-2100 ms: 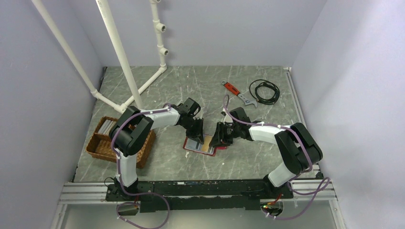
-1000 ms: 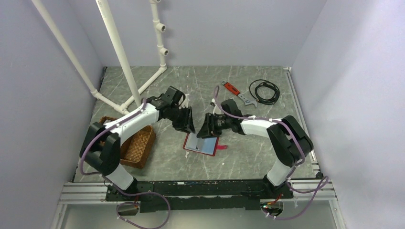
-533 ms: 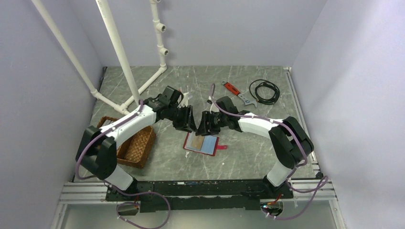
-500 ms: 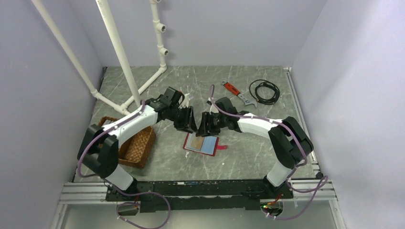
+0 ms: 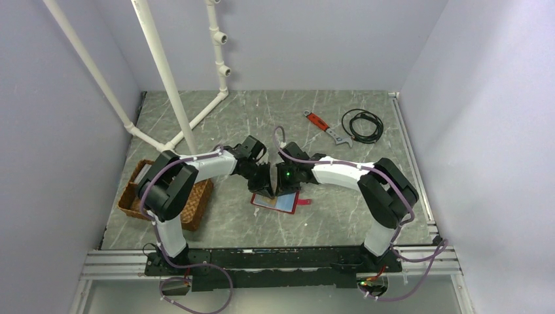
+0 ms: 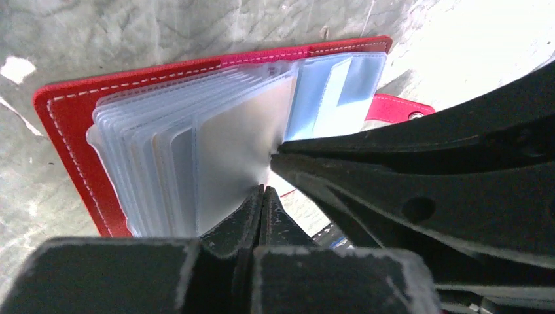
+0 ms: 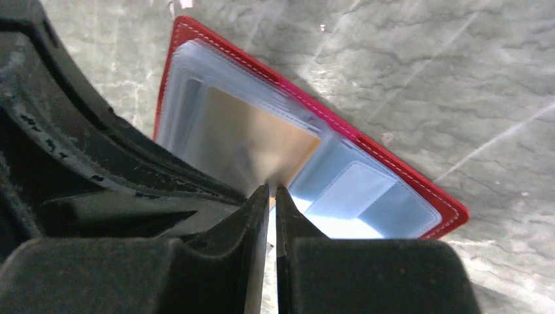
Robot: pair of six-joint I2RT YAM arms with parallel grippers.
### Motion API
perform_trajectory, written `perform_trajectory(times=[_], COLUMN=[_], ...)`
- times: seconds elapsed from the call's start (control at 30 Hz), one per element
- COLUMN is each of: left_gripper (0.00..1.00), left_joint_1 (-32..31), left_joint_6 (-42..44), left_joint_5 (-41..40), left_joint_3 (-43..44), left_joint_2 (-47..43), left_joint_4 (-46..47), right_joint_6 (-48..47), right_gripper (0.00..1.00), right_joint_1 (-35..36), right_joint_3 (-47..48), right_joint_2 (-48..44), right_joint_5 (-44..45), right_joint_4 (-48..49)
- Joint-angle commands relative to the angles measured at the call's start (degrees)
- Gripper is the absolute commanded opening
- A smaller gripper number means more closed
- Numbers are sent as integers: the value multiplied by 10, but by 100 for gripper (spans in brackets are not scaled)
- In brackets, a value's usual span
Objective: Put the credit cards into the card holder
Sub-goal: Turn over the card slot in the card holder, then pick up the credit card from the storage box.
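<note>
Seeing both arms folded inward, tips meeting mid-table over the card holder (image 5: pixel 288 204). It lies open and flat on the table (image 5: pixel 366 190), red cover down, clear sleeves (image 6: pixel 150 163) fanned up. On the left gripper (image 6: pixel 263 191) the jaws are clenched with no gap we can make out. Its tips sit right at the lower edge of one raised sleeve, and we can't tell whether plastic is actually caught between them. On the right gripper (image 7: pixel 271 190) the jaws are nearly together, only a hairline slit. The corner of the gold card (image 7: pixel 249 140) runs down into that slit, so we read it as pinching that card. The gold card stands tilted over the sleeves on one half of the holder; how far it sits inside a sleeve we can't tell. The light blue card (image 6: pixel 330 91) sits in a sleeve on the other half, next to the red strap tab (image 6: pixel 399 108). The two grippers are tip to tip, touching or just about. Elsewhere: wicker tray (image 5: pixel 127 199) beside the left arm's elbow, wrench (image 5: pixel 319 122) and coiled black cable (image 5: pixel 362 124) at the far right, well apart from the holder, white pipe frame (image 5: pixel 163 72) at the far left.
</note>
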Motion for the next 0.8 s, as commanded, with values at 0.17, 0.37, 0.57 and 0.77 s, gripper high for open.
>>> perform_trajectory(times=[0.17, 0.37, 0.57, 0.77], left_gripper=[0, 0, 0, 0], left_joint_1=[-2, -1, -1, 0], left_joint_6=[-21, -17, -9, -2], left_joint_5=[-52, -65, -69, -64], left_joint_3=[-29, -35, -28, -23], left_joint_2=[-3, -11, -11, -12], left_joint_4=[2, -7, -17, -19], right_joint_6=[-2, -8, -27, -85], right_gripper=[12, 12, 13, 34], right_joint_1=[11, 12, 13, 18], right_joint_3=[13, -2, -34, -29], right_joint_2=[-6, -31, -72, -129], right_joint_5=[99, 129, 158, 132], right_joint_4=[-71, -102, -154, -146])
